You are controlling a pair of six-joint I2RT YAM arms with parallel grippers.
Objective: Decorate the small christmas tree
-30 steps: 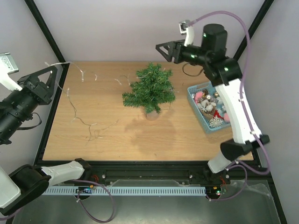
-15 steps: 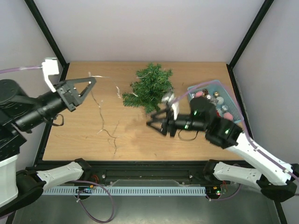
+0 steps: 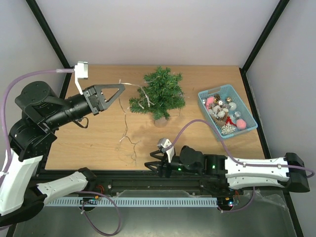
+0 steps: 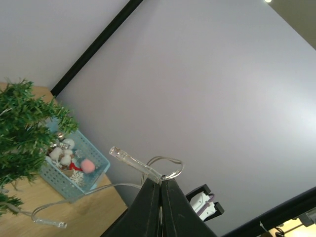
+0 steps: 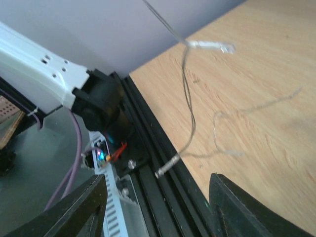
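Left tool: your left tool (image 3: 120,89) is pinched tight on the light string (image 4: 129,159), raised above the table (image 3: 197,143) just left of the tree.
Right tool: your right tool (image 3: 152,166) sits low at the table's near edge, fingers spread apart with nothing between them.
Small christmas tree: the small christmas tree (image 3: 159,94) stands on its base at the back middle of the table.
Light string: one stretch reaches the tree's left branches; the rest hangs down and trails over the table toward the near edge.
Blue basket: the blue basket (image 3: 213,89) of ornaments lies right of the tree, apart from it.
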